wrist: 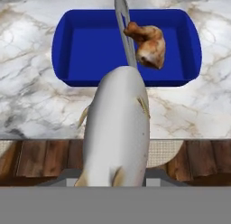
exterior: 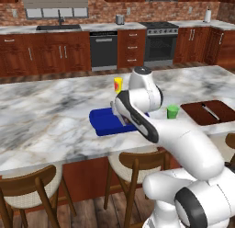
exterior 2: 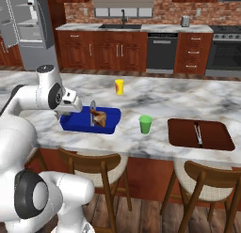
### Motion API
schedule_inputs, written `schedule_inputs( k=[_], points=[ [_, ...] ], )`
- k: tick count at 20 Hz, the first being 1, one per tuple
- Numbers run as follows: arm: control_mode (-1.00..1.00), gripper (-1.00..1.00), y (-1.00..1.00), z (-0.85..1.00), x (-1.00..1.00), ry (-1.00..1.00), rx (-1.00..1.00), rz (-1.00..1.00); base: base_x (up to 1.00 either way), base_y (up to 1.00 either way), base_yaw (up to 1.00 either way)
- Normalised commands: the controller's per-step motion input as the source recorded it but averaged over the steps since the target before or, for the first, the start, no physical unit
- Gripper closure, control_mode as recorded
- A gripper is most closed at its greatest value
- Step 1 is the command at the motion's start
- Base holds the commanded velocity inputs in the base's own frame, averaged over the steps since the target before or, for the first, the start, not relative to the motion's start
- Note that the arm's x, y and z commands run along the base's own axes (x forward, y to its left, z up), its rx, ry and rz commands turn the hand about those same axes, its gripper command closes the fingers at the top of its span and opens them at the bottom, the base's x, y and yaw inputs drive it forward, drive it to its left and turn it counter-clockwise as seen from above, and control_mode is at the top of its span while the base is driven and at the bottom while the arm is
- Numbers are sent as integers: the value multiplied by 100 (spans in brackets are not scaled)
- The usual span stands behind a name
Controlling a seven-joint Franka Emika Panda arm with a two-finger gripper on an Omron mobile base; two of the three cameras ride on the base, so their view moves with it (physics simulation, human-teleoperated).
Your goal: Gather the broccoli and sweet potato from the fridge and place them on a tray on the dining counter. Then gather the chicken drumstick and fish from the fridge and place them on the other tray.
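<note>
Fish [wrist: 118,128] hides claw [wrist: 115,175] (drumstick [wrist: 148,44] lies in blue tray [wrist: 63,51])

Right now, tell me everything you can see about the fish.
The fish is pale grey and smooth-skinned, with small tan fins at its sides and a blunt, rounded head pointing away from the hand camera. It is whole and looks raw. The tool holds it toward the tail end, lengthwise, above the counter edge, its head reaching toward the blue tray. A browned chicken drumstick shows beside the tongs in the tray; whether they touch is unclear.
</note>
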Motion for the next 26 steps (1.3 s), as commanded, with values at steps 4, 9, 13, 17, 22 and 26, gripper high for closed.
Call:
schedule_inputs(
  k=[4, 9, 13, 17, 22, 26],
  points=[
    [-100, 100, 0, -19, 33, 9, 0, 0, 0, 0, 0],
    [-100, 100, 18, -30, 80, 0, 0, -3, 0, 0, 0],
    [-100, 100, 28, -30, 69, 1, 0, -2, 0, 0, 0],
    [-100, 100, 28, -29, 43, 12, 0, 0, 0, 0, 0],
    [-100, 100, 10, -35, 36, 8, 0, 0, 0, 0, 0],
    [-100, 100, 7, -31, 32, 1, 0, 0, 0, 0, 0]
  ],
)
